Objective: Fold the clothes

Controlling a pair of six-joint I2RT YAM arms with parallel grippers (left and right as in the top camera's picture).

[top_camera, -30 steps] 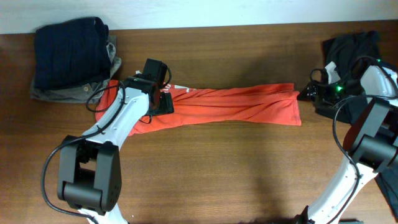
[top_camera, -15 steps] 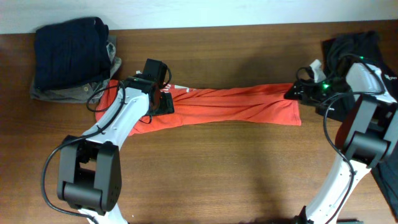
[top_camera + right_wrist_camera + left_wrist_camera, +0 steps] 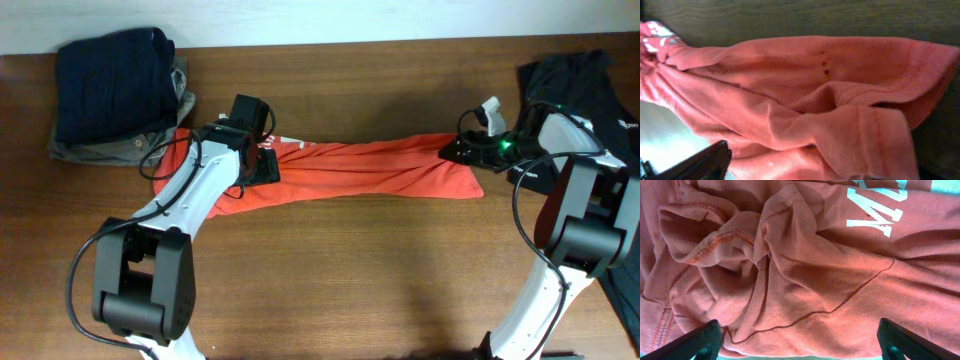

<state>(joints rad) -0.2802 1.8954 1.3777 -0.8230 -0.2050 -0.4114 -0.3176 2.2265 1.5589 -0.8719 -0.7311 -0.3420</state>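
Only thing with readable writing on it was the orange-red T-shirt (image 3: 790,280). Its white block print (image 3: 875,210) showed one clear "M" at the top right of the left wrist view, and the frame cut the other letters off. The right wrist view only caught a blurry white scrap of it, unreadable. From overhead it was just tiny white flecks.

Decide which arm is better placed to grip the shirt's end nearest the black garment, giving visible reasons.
Right, likely. The right pincer sits at that end of the orange T-shirt, cloth filling its wrist view; the left pincer hovers open over the bunched, lettered end.
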